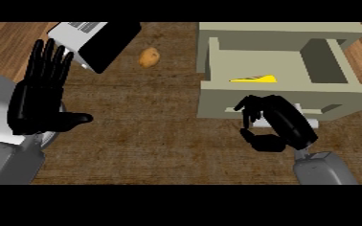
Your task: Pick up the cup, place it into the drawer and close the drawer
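Observation:
The beige drawer [212, 62] stands pulled out at the upper right, with a yellow wedge [254, 79] lying inside it. My right hand [279, 122] hovers in front of the drawer's front panel [219, 106], fingers curled round a white object, apparently the cup [313, 123]. The hand hides most of the cup; white bits show at the fingers and beside the wrist. A pale handle [326, 108] sits on the front panel just behind the hand. My left hand [39, 98] rests open at the left edge, fingers up.
A black and white appliance [99, 40] lies at the upper left. A small brown potato-like object [148, 57] sits between it and the drawer. The wooden counter [141, 139] spreads across the middle and front.

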`<action>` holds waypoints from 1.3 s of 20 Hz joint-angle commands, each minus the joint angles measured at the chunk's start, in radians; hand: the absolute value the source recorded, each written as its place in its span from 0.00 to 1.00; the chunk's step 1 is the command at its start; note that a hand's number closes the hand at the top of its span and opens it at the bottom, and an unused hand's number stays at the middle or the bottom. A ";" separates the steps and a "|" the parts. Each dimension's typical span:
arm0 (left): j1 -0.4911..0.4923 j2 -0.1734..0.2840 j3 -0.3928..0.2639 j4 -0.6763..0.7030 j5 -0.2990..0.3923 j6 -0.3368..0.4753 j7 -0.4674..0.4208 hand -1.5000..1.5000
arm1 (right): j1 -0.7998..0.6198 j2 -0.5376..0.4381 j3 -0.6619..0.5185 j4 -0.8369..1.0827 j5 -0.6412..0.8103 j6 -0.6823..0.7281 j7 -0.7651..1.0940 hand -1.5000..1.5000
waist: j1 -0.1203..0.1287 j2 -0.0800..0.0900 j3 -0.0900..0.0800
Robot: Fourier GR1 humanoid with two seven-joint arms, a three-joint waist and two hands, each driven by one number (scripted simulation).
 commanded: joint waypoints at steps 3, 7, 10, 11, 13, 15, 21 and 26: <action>0.118 0.032 0.069 -0.057 -0.006 -0.083 0.014 0.00 | -0.098 0.017 -0.006 0.274 0.111 -0.082 -0.086 0.00 | -0.007 0.000 0.000; 0.121 -0.012 0.099 -0.037 -0.037 -0.103 -0.004 0.00 | -0.210 0.085 -0.004 0.477 0.167 -0.126 -0.098 0.00 | -0.008 0.001 0.000; 0.180 0.057 0.180 -0.048 0.024 -0.196 0.019 0.00 | -0.243 0.072 -0.044 0.594 0.157 -0.157 -0.168 0.00 | 0.001 0.002 0.000; 0.184 0.017 0.161 -0.090 -0.004 -0.145 0.033 0.00 | -0.341 0.079 -0.076 0.654 0.150 -0.121 -0.148 0.00 | -0.001 0.001 0.000; 0.213 0.001 0.161 -0.038 -0.028 -0.220 -0.024 0.00 | -0.382 0.103 -0.100 0.792 0.157 -0.196 -0.211 0.00 | 0.002 0.004 0.000; 0.189 0.011 0.194 0.019 -0.014 -0.272 -0.034 0.00 | -0.481 0.123 -0.122 0.884 0.147 -0.173 -0.206 0.00 | 0.009 0.006 0.000; 0.130 -0.013 0.197 0.026 -0.029 -0.262 0.020 0.00 | -0.660 0.090 -0.217 1.171 0.126 -0.193 -0.316 0.00 | 0.020 0.014 0.001; 0.098 -0.048 0.178 0.040 -0.046 -0.249 0.029 0.00 | -0.744 0.012 -0.245 1.298 0.134 -0.162 -0.366 0.00 | 0.037 0.024 0.002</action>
